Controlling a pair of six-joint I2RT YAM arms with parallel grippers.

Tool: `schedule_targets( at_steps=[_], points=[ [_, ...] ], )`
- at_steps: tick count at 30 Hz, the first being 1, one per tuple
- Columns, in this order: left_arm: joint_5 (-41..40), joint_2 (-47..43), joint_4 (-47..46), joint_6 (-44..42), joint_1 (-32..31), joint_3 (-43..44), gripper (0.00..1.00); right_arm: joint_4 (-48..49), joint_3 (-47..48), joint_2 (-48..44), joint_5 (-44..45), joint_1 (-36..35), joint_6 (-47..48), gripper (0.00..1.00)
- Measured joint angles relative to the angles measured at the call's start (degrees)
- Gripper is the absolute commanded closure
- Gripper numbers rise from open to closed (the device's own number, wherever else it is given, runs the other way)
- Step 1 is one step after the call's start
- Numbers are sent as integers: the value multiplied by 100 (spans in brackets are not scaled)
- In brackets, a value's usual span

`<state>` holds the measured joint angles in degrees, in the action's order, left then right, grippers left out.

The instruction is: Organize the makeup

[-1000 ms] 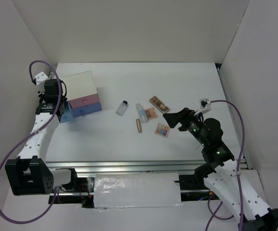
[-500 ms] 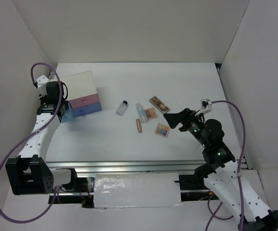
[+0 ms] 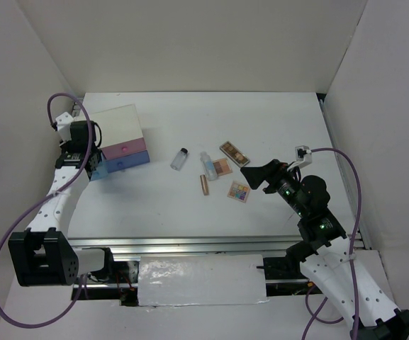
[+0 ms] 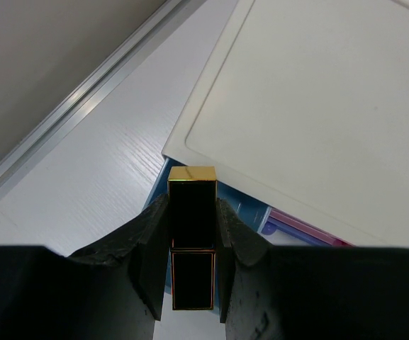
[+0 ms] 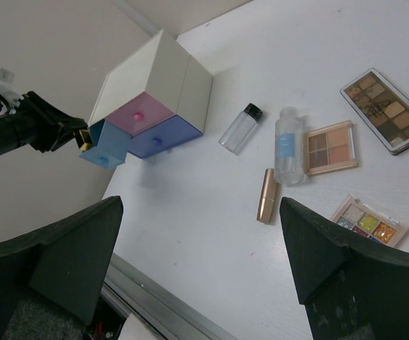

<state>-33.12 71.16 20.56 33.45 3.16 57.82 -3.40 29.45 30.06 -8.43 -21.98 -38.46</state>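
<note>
- Your left tool is clamped on a black, gold-edged lipstick. It is above the light-blue drawer that sticks out of the white box, near the counter's left edge.
- Your right tool is spread wide and holds nothing, over the counter's right half.
- Mid-counter lie the bottle, the stick, and the tube just beside the pinkish-tan palette.
- The brown palette lies towards the far edge and the multicoloured palette towards the near edge.
</note>
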Motion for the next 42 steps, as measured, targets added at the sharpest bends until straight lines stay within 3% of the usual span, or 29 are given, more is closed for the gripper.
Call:
schedule_targets(
  at_steps=[8,16,19,22,25,27,33,36,42],
  points=[
    [0,0,48,2,-70,0,76,0,0,0,0,0,0,0],
    [-4,0,153,0,-157,2,65,0,0,0,0,0,-2,0],
    [-7,2,184,4,-162,2,57,0,0,0,0,0,0,0],
    [-26,28,238,13,-166,2,41,0,0,2,0,0,0,0],
    [-59,39,350,94,-197,2,17,0,0,7,0,0,0,0],
    [-96,33,374,129,-225,2,9,2,0,11,0,0,0,0],
    [-177,-70,393,168,-275,2,8,0,0,22,-2,0,0,0],
    [-212,-162,400,160,-431,4,3,0,-2,22,-2,0,0,0],
    [-256,-363,470,92,-1364,243,1,0,0,48,4,0,-2,0]
  ],
)
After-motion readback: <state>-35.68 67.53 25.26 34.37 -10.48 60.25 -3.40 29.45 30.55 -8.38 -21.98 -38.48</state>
